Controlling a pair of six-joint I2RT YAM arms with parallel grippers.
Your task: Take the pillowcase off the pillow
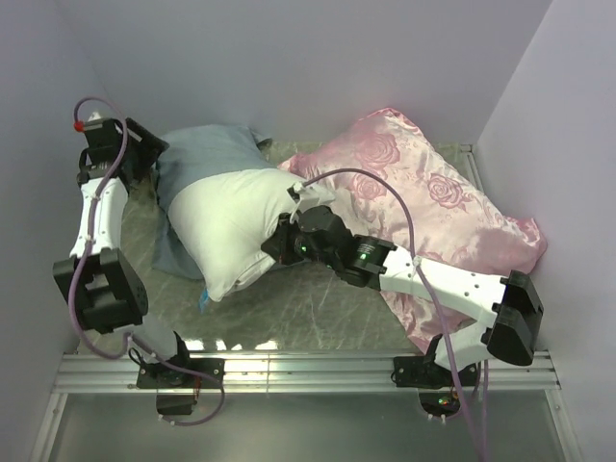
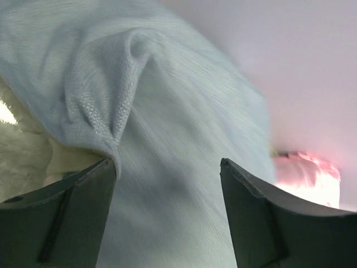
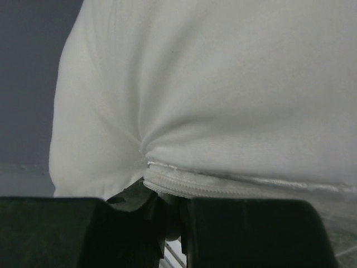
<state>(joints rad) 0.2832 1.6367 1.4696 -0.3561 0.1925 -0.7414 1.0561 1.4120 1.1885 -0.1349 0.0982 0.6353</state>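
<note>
The white pillow (image 1: 236, 226) lies at centre left, its near half bare, with a small blue tag (image 1: 204, 300) at its near edge. The pillowcase (image 1: 207, 149), grey-blue side out, is bunched over the pillow's far end and down its left side. My left gripper (image 1: 149, 162) is at the pillowcase's far left end. In the left wrist view it (image 2: 167, 167) is open, with the pillowcase fabric (image 2: 167, 100) across the gap and a fold against one finger. My right gripper (image 1: 279, 241) is shut on the pillow's right edge; the right wrist view shows it (image 3: 173, 206) pinching the pillow's seam (image 3: 223, 187).
A pink satin rose-patterned cushion (image 1: 423, 192) lies at the right, partly under my right arm, and shows at the left wrist view's right edge (image 2: 307, 173). White walls close in on the left, far and right sides. A metal rail (image 1: 308, 366) runs along the near edge.
</note>
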